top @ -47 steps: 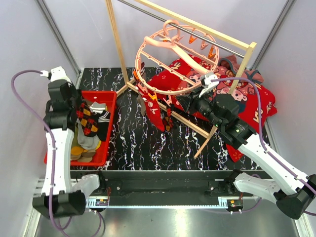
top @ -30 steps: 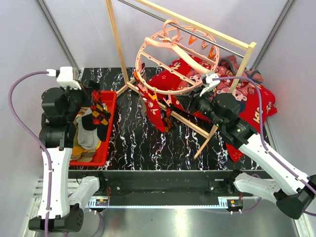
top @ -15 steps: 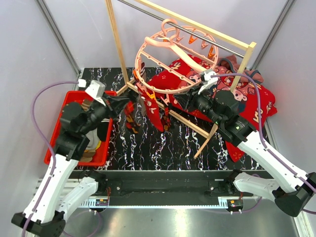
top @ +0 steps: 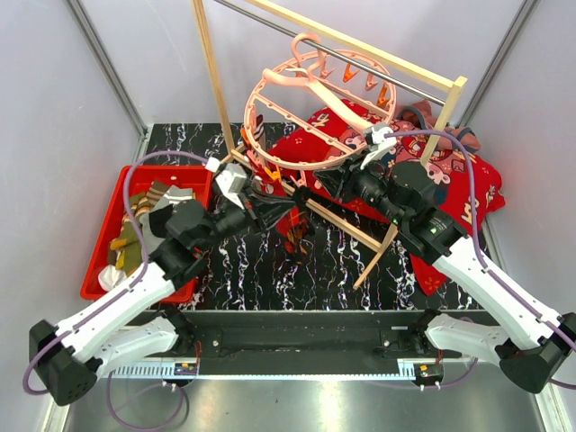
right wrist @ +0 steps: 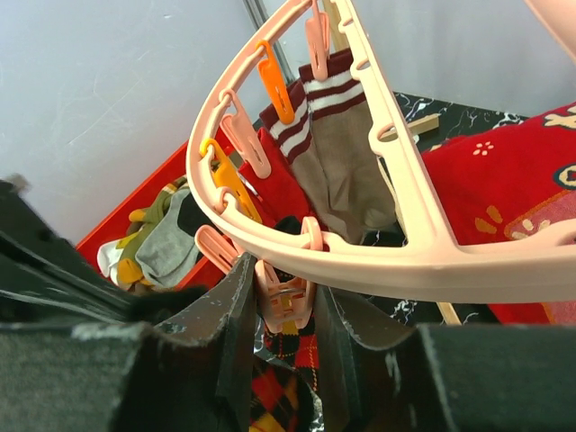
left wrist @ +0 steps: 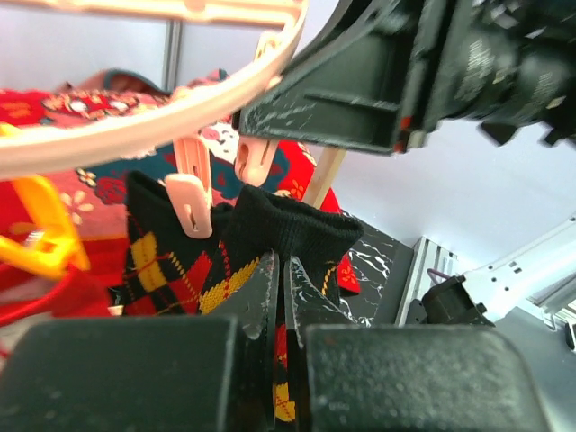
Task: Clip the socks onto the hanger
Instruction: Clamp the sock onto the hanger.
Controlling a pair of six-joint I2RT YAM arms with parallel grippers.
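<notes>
The salmon-pink ring hanger (top: 326,97) hangs from the rack's rod. My left gripper (left wrist: 281,270) is shut on the cuff of a dark argyle sock (left wrist: 180,261) and holds it up just below the ring's front rim, under two pink clips (left wrist: 191,193). In the top view this gripper (top: 288,198) sits beneath the ring. My right gripper (right wrist: 283,288) is shut on a pink clip (right wrist: 288,301) hanging from the rim, with the argyle sock (right wrist: 301,360) directly below it. A striped taupe sock (right wrist: 337,153) and a red sock (right wrist: 279,180) hang clipped farther along the ring.
A red tray (top: 102,236) at the left holds several loose socks (top: 148,202). The pale wooden rack frame (top: 209,81) stands around the hanger, one leg crossing the marbled table. A big red printed cloth (top: 450,180) lies at the back right.
My left arm has swung right from the red tray, carrying the argyle sock up under the hanger's front rim. The right gripper has stayed on its clip.
</notes>
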